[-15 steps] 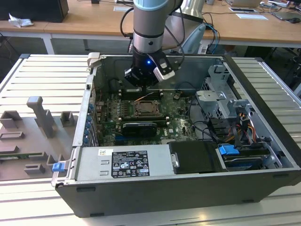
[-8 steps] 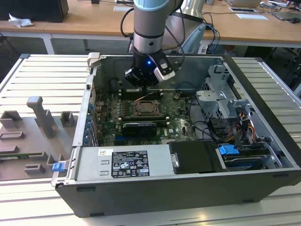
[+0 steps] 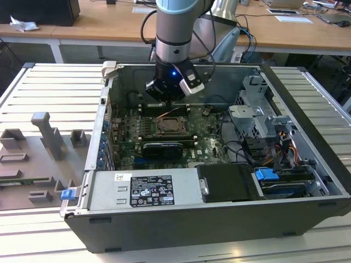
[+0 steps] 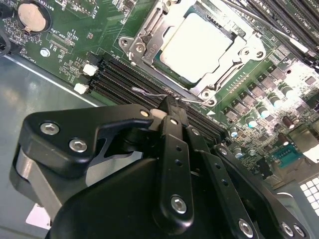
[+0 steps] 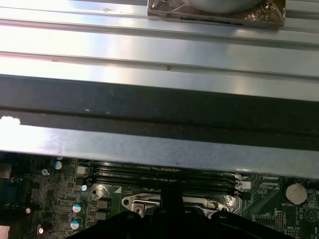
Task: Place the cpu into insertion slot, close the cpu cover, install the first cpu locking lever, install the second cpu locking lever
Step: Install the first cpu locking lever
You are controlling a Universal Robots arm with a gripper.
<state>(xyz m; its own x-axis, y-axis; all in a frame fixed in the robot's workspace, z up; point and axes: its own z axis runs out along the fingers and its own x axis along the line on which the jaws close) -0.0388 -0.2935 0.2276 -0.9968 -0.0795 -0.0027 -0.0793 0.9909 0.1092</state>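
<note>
Wooden desks [image 3: 109,27] stand at the back, and in front of them a slatted grey metal table [image 3: 49,87] carries the open dark computer case [image 3: 307,142]. The black gripper [image 3: 167,97] hangs inside the case, at the upper centre of the exterior view, low over the green circuit board [image 4: 65,45]. It is pressed together, with nothing in it.

In the second wrist view, a thin bent steel wire, the locking lever [image 4: 149,92], lies just beside the tip of the gripper [image 4: 169,107], across the long black memory slots [image 4: 124,79]. I judge that this wire is light but springy and slippery, so it is better taken at its hooked end than along the shaft. If it is latched, I cannot say.

Just beyond the lever is the square insertion slot [image 3: 171,126]. The small flat cpu with its pale silver top [image 4: 199,42] already sits in it. It is surely light but fragile, and only its edges should be touched. The silver metal frame of the cpu cover [image 4: 149,37] lies flat around it and looks closed. It seems stiff, thin and sharp at the edges.
</note>
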